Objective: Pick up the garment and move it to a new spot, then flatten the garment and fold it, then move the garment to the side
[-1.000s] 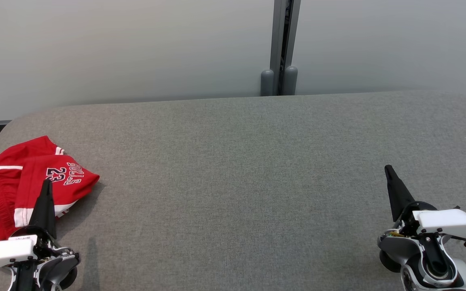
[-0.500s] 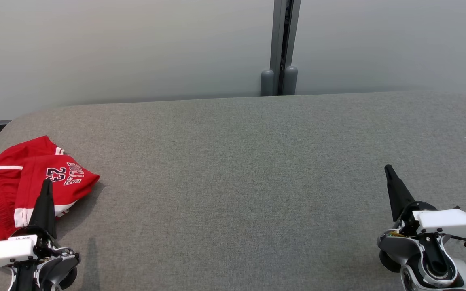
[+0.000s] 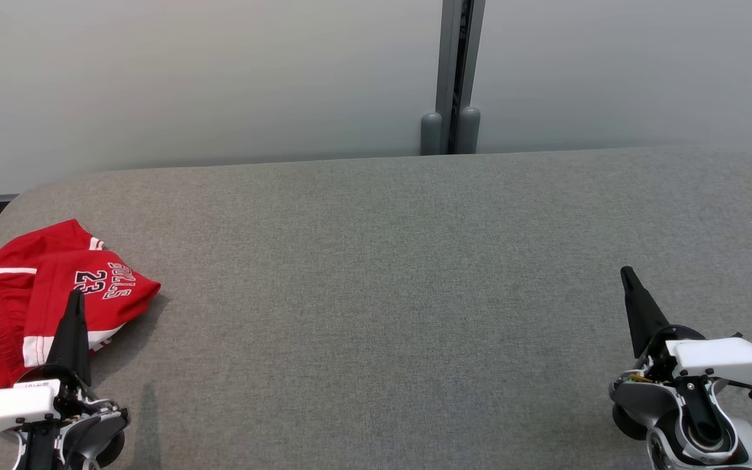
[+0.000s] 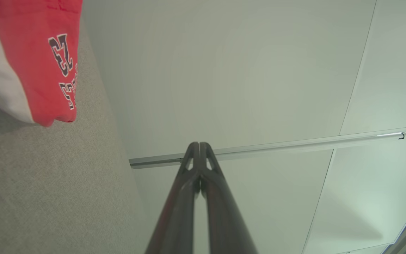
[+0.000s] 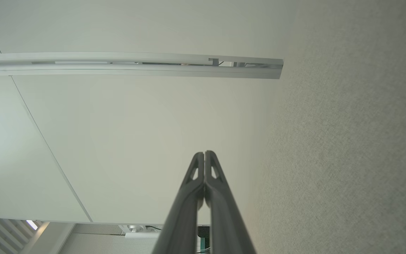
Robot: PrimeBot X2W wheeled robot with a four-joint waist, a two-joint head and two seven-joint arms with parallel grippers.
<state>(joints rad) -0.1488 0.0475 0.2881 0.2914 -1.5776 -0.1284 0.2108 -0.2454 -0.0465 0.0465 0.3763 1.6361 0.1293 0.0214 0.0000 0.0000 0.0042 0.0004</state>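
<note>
Red garment (image 3: 23,290) lies bunched at the bench's (image 3: 376,274) left edge, while left jaws at the bench's near-left corner and right jaws at its near-right are both pressed shut, empty.

left gripper (image 4: 199,144): closed, fingers pressed tip to tip | garment (image 4: 37,60): red, white band, dark "23", lying on the table up and left of the fingers, well apart from them | table (image 4: 48,183): grey cloth, left of the fingers | rail (image 4: 294,143): metal, beyond the tips, crossing the pale wall (image 4: 224,70) rightward
</note>
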